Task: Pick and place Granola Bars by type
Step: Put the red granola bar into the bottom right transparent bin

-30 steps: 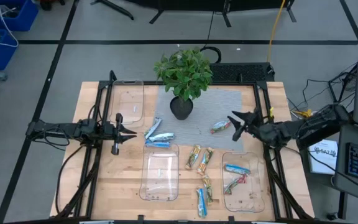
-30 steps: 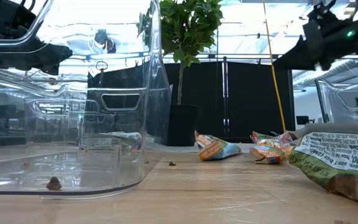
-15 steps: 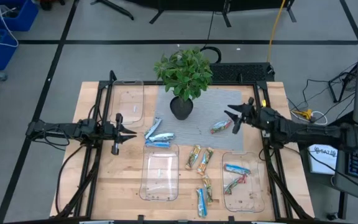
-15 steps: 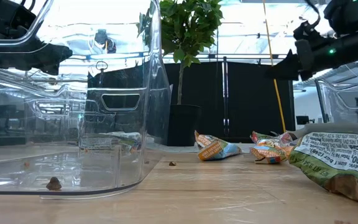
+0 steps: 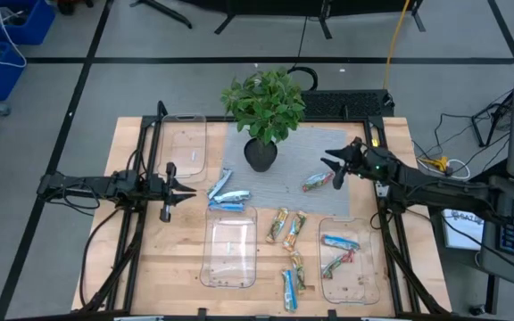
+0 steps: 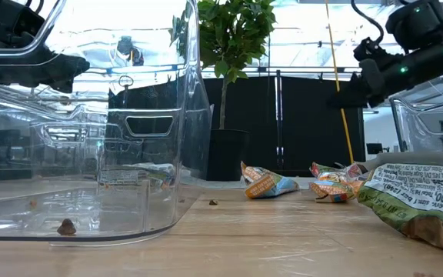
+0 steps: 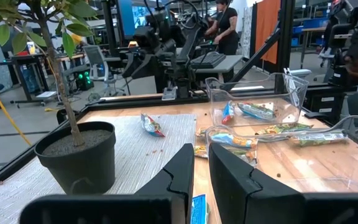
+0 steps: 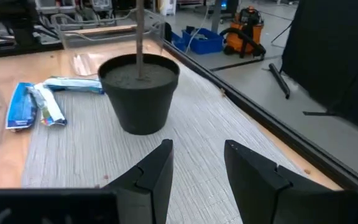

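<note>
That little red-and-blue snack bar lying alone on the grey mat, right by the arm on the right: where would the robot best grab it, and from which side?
Probably across the middle of the red-blue bar, coming straight down. It lies flat on the grey mat, slanted, so the fingers would turn to span its narrow width. The crimped ends look too thin to grip. The right gripper, open, hovers just beside it.

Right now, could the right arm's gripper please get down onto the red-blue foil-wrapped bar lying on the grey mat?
Probably yes: the right gripper hangs open just beside the red-blue foil-wrapped bar, which lies alone on the grey mat, nothing between them.
</note>
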